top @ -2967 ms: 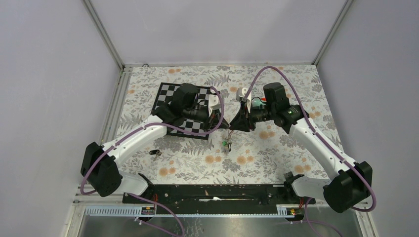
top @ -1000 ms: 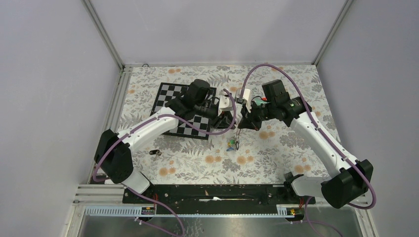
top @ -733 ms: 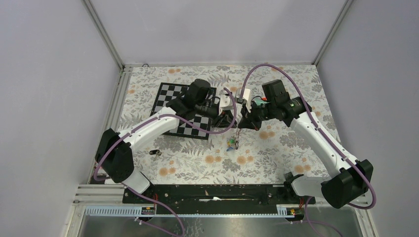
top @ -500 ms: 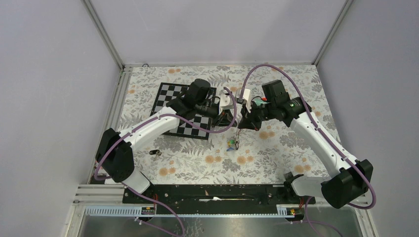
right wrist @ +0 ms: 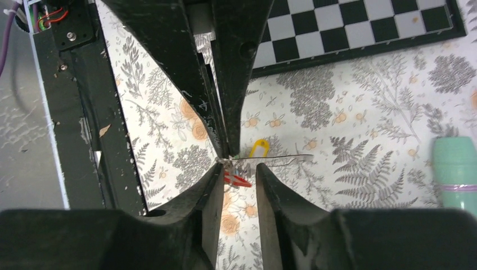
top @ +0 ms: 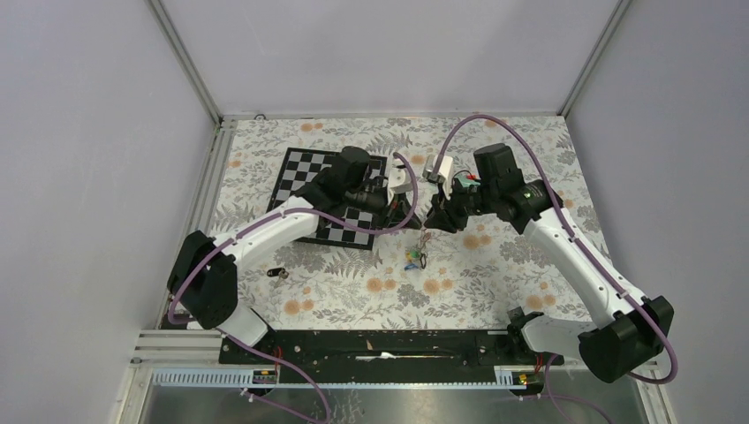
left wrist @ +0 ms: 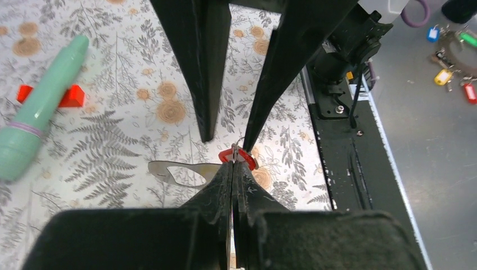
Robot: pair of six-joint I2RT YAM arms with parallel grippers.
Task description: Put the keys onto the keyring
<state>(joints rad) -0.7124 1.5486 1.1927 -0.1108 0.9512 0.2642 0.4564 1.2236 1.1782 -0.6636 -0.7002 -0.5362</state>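
Showing the top view first: both arms bend inward and their grippers meet above the floral table (top: 495, 291), the left gripper (top: 411, 212) at 9 o'clock of the right gripper (top: 433, 219). A bunch of keys (top: 412, 258) with coloured tags sits at 6 o'clock of that meeting point; the keyring is too thin to trace here, and whether the bunch hangs or lies cannot be told. A chessboard (top: 298, 172) lies at 9 o'clock, partly under the left arm.

Left wrist view: the left fingers (left wrist: 216, 191) are pressed together on a red key (left wrist: 238, 157), its bare blade pointing to 9 o'clock. The right fingers (left wrist: 197, 67) enter from 12 o'clock, spread, one tip just beside the red tag. A teal tube (left wrist: 39, 112) lies at 9 o'clock.

Right wrist view: the right fingers (right wrist: 211, 197) stand narrowly apart, the red tag showing in the gap and a yellow tag (right wrist: 259, 147) just beyond at 12 o'clock. The left fingers (right wrist: 230, 84) enter from 12 o'clock, closed.
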